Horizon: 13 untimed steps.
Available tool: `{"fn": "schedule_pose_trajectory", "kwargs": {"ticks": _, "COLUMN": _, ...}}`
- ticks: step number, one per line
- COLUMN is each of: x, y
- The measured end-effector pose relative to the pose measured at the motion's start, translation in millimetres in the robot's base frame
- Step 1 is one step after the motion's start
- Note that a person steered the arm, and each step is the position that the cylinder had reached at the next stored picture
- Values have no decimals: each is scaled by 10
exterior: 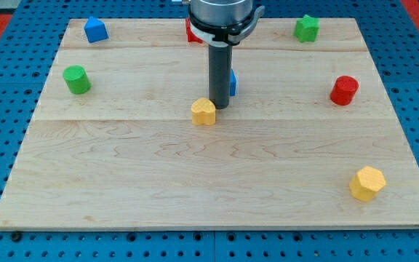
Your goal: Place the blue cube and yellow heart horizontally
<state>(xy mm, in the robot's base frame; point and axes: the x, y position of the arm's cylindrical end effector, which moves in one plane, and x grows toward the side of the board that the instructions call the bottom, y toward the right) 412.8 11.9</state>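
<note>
The yellow heart point(204, 112) lies near the board's middle. My tip point(219, 107) stands just right of it, touching or nearly touching its right side. The blue cube point(232, 82) is mostly hidden behind the dark rod; only a blue sliver shows at the rod's right edge, above and right of the heart.
A blue block point(95, 30) sits at the top left, a green cylinder point(76, 79) at the left, a red block point(191, 30) partly hidden behind the arm at the top, a green star point(306, 28) at the top right, a red cylinder point(345, 90) at the right, a yellow hexagon point(367, 183) at the bottom right.
</note>
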Motion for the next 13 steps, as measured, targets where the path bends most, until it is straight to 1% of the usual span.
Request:
{"fn": "schedule_pose_trajectory", "kwargs": {"ticks": 1, "x": 27, "y": -115}}
{"fn": "schedule_pose_trajectory", "kwargs": {"ticks": 2, "x": 292, "y": -432}}
{"fn": "schedule_pose_trajectory", "kwargs": {"ticks": 3, "x": 292, "y": -399}}
{"fn": "schedule_pose_trajectory", "kwargs": {"ticks": 4, "x": 319, "y": -530}}
{"fn": "schedule_pose_trajectory", "kwargs": {"ticks": 5, "x": 355, "y": -244}}
{"fn": "schedule_pose_trajectory", "kwargs": {"ticks": 6, "x": 104, "y": 649}}
{"fn": "schedule_pose_trajectory", "kwargs": {"ticks": 7, "x": -457, "y": 673}}
{"fn": "schedule_pose_trajectory", "kwargs": {"ticks": 8, "x": -662, "y": 273}}
{"fn": "schedule_pose_trajectory", "kwargs": {"ticks": 9, "x": -156, "y": -406}}
{"fn": "schedule_pose_trajectory", "kwargs": {"ticks": 10, "x": -86, "y": -858}}
{"fn": "schedule_pose_trajectory", "kwargs": {"ticks": 11, "x": 140, "y": -1051}}
{"fn": "schedule_pose_trajectory", "kwargs": {"ticks": 13, "x": 173, "y": -955}}
